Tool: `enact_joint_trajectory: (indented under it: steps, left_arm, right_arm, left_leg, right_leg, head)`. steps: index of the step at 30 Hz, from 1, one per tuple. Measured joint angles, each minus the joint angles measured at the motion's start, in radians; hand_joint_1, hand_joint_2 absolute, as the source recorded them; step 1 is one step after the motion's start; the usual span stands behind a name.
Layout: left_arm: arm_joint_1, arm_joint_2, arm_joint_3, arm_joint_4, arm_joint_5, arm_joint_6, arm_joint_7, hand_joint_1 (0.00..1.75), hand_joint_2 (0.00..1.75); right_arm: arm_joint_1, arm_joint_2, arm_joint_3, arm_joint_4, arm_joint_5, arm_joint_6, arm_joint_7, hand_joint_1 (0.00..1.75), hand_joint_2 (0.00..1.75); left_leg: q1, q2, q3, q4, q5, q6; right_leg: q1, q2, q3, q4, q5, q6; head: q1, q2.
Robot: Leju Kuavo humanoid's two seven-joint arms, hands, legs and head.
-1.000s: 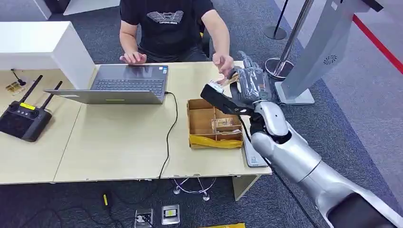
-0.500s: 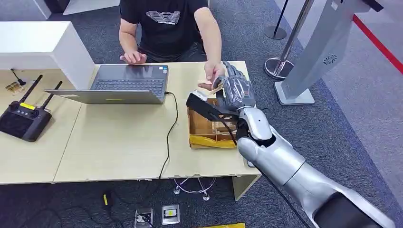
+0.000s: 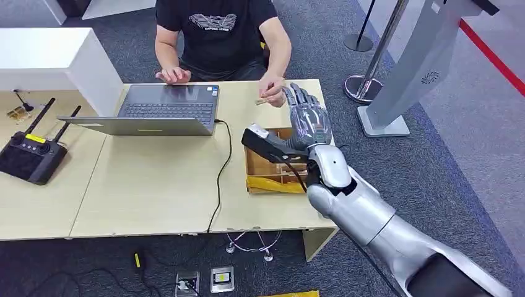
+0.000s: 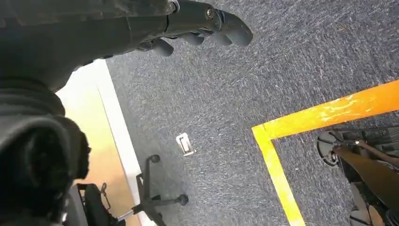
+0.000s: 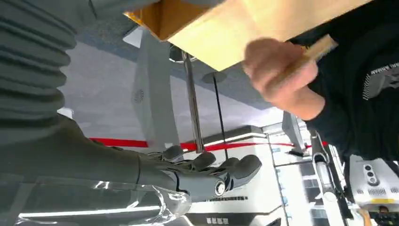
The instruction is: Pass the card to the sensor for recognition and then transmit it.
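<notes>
Right of centre in the head view: right hand (image 3: pixel 308 117), fingers spread apart and extended, nothing in it, raised above the far edge of the cardboard tray; silver arm runs down to the lower right corner. Just above and left of the fingertips: person's hand (image 3: pixel 272 93) pinching the card (image 3: pixel 265 101), small, tan, clear of the robot's fingers. In the right wrist view the same person's hand (image 5: pixel 282 77) holds the card (image 5: pixel 308 56) edge-on as a thin tan strip, with the right hand's dark fingers (image 5: pixel 211 172) straight and apart and well apart from it. Below the hand: compartmented cardboard tray (image 3: pixel 263 162) with a yellow front flap, small items inside too indistinct to name. Underneath: light wooden table (image 3: pixel 155 192). Left of the tray: open grey laptop (image 3: pixel 162 110), black cable trailing off the table edge; person in black shirt (image 3: pixel 216 31) seated behind it, other hand by the keyboard. Far left: black remote controller (image 3: pixel 28 154) with two antennas. Upper right: grey sensor stand (image 3: pixel 412 68) on the carpet, stanchion base beside it. Left wrist view: left hand (image 4: pixel 197 26) over blue carpet, dark fingers loosely extended, holding nothing.
</notes>
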Motion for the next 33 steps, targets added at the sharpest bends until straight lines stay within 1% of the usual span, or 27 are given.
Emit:
enact_joint_trajectory:
  steps: [2, 3, 6, 9, 12, 15, 16, 18, 20, 25, 28, 33]
  left_arm:
    - [0.006, 0.0, 0.0, 0.0, 0.003, 0.0, -0.003, 0.0, 0.0]
    - [0.009, 0.0, 0.001, 0.0, 0.005, 0.0, -0.003, 0.0, 0.0]
    - [0.023, 0.0, 0.002, 0.001, 0.008, 0.0, -0.004, 0.0, 0.0]
    - [0.031, 0.001, 0.002, 0.001, 0.011, 0.0, -0.004, 0.0, 0.0]
    - [0.034, 0.002, 0.002, 0.001, 0.012, 0.0, -0.006, 0.0, 0.0]
    - [0.036, 0.003, 0.003, 0.001, 0.014, 0.0, -0.014, 0.0, 0.0]
    - [0.037, 0.003, 0.003, 0.002, 0.015, 0.0, -0.015, 0.0, 0.0]
    - [0.037, 0.003, 0.003, 0.003, 0.017, 0.0, -0.018, 0.0, 0.0]
    - [0.037, 0.003, 0.003, 0.003, 0.019, 0.0, -0.02, 0.0, 0.0]
    - [0.037, 0.003, 0.003, 0.003, 0.031, 0.0, -0.041, 0.0, 0.0]
    - [0.036, 0.002, 0.007, 0.003, 0.06, 0.0, -0.058, 0.0, 0.0]
    - [0.036, 0.001, 0.011, 0.003, 0.074, 0.0, -0.061, 0.0, 0.0]
  right_arm:
    - [0.014, -0.005, -0.004, -0.012, -0.003, 0.027, 0.03, 0.0, 1.75]
    - [0.024, -0.011, -0.009, -0.021, -0.007, 0.033, 0.042, 0.0, 1.75]
    - [0.064, -0.039, -0.036, -0.066, -0.017, 0.047, 0.071, 0.0, 1.75]
    - [0.104, -0.079, -0.068, -0.135, -0.018, 0.082, 0.109, 0.0, 1.75]
    - [0.151, -0.127, -0.098, -0.24, -0.018, 0.112, 0.135, 0.0, 1.75]
    - [0.189, -0.177, -0.123, -0.345, -0.017, 0.125, 0.151, 0.0, 1.75]
    - [0.199, -0.184, -0.126, -0.367, -0.017, 0.126, 0.153, 0.0, 1.75]
    - [0.212, -0.215, -0.131, -0.448, -0.016, 0.135, 0.158, 0.0, 1.75]
    - [0.223, -0.231, -0.131, -0.495, -0.016, 0.14, 0.164, 0.0, 1.75]
    - [0.246, -0.251, -0.117, -0.57, -0.008, 0.142, 0.162, 0.0, 1.75]
    - [0.263, -0.251, -0.098, -0.568, -0.01, 0.097, 0.123, 0.0, 1.75]
    - [0.285, -0.245, -0.059, -0.516, -0.03, 0.037, 0.076, 0.0, 1.75]
  left_leg:
    - [0.0, 0.0, 0.001, 0.0, 0.0, 0.0]
    - [0.0, 0.0, 0.016, 0.0, 0.001, 0.0]
    - [0.0, 0.0, 0.016, 0.001, 0.001, -0.001]
    - [0.0, 0.0, 0.016, 0.001, 0.001, -0.001]
    - [0.0, 0.0, 0.017, 0.001, 0.001, -0.001]
    - [0.0, 0.001, 0.017, 0.001, 0.001, -0.001]
    - [0.0, 0.001, 0.017, 0.001, 0.001, -0.001]
    - [0.0, 0.001, 0.017, 0.001, 0.001, -0.001]
    - [0.0, 0.001, 0.017, 0.001, 0.001, -0.001]
    - [0.0, 0.001, 0.017, 0.0, 0.001, -0.001]
    - [0.0, 0.001, 0.016, 0.0, 0.001, -0.001]
    - [0.0, 0.0, 0.016, 0.0, 0.001, -0.001]
  right_leg:
    - [0.0, 0.0, 0.0, 0.0, 0.0, 0.0]
    - [0.0, 0.0, -0.001, 0.0, 0.001, 0.0]
    - [0.0, 0.0, -0.001, 0.0, 0.001, 0.0]
    - [0.0, 0.0, -0.001, 0.0, 0.001, 0.0]
    - [0.0, 0.0, -0.001, 0.0, 0.001, 0.0]
    - [0.0, 0.001, -0.001, 0.0, 0.001, -0.001]
    - [0.0, 0.001, -0.001, 0.0, 0.001, -0.001]
    - [0.0, 0.001, -0.001, 0.0, 0.001, -0.001]
    - [0.0, 0.001, 0.0, 0.0, 0.002, -0.001]
    - [0.0, 0.001, 0.0, 0.0, 0.002, -0.001]
    - [0.0, 0.0, 0.0, 0.0, 0.001, -0.001]
    - [0.0, 0.0, 0.0, 0.0, 0.001, -0.001]
  head:
    - [0.0, 0.0]
    - [0.0, 0.0]
    - [0.0, 0.0]
    - [0.001, 0.0]
    - [0.0, 0.0]
    - [0.0, 0.0]
    - [0.0, 0.0]
    - [0.0, 0.0]
    - [0.0, 0.0]
    - [0.0, 0.0]
    - [0.0, 0.0]
    - [0.0, 0.0]
